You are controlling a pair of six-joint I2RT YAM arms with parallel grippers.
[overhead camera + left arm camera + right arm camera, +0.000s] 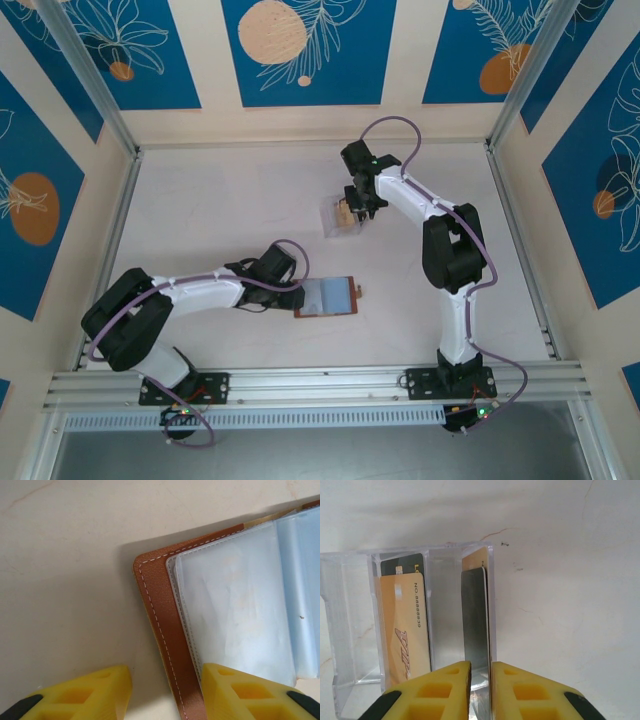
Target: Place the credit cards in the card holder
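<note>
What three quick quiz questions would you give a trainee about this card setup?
1. Which arm's tool stands at the card holder?
2. True or false: the card holder is folded shut.
3. The credit cards are: A, standing inside the clear box; B, tucked inside the card holder; C, lying on top of the card holder.

Key
1. The left tool, with its fingers on either side of the holder's edge.
2. False: it lies open, with its pockets facing up.
3. A.
</note>
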